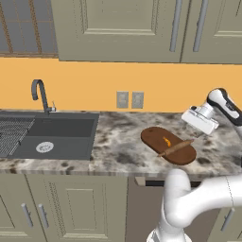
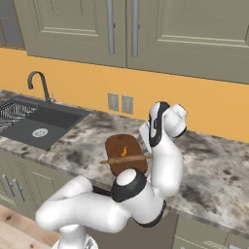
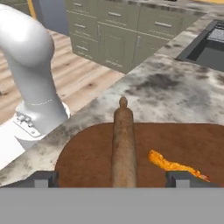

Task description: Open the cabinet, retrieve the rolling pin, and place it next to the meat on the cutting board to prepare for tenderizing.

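Rolling pin (image 3: 124, 144) lies flat on the cutting board (image 3: 87, 153), centre of hand view, one end poking past the board edge over the counter (image 3: 175, 92). Meat (image 3: 168, 164) sits just beside it, lower right, not touching. Hand (image 3: 117, 178) wide, fingertips (image 3: 43, 178) either side of the pin, clear of it, gripping nothing. Left base view: cabinet (image 1: 142, 28) doors shut, top of frame; sink (image 1: 52, 134) at left.

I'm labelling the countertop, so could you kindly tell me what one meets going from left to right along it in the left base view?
Faucet → sink → cutting board → meat → gripper.
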Motion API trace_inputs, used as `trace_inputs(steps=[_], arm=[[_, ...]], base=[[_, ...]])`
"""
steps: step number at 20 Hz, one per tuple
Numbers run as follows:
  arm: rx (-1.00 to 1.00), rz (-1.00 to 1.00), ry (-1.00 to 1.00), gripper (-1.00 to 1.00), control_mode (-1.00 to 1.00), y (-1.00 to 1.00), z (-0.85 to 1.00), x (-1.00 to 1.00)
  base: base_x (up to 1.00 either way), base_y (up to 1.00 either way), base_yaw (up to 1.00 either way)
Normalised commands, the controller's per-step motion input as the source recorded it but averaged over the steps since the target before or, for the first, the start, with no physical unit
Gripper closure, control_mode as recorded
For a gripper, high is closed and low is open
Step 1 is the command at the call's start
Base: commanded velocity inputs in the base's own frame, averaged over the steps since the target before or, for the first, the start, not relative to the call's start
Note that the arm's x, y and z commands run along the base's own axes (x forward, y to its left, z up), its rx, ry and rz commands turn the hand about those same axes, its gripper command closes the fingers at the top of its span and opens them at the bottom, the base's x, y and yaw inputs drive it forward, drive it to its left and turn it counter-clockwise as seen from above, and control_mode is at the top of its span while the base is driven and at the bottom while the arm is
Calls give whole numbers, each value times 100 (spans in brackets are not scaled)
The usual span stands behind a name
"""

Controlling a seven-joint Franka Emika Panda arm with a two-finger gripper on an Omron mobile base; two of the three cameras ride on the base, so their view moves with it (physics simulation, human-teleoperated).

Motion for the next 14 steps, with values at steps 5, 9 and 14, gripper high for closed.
trace_inputs(steps=[5,9,14], arm=[[4,0,-1,-100,-100,0,30,-76],[9,0,-5,-100,-100,0,9,-97],[8,0,-11,-100,-100,-2,15,-100]], base=[[0,0,0],[0,0,0],[0,0,0]])
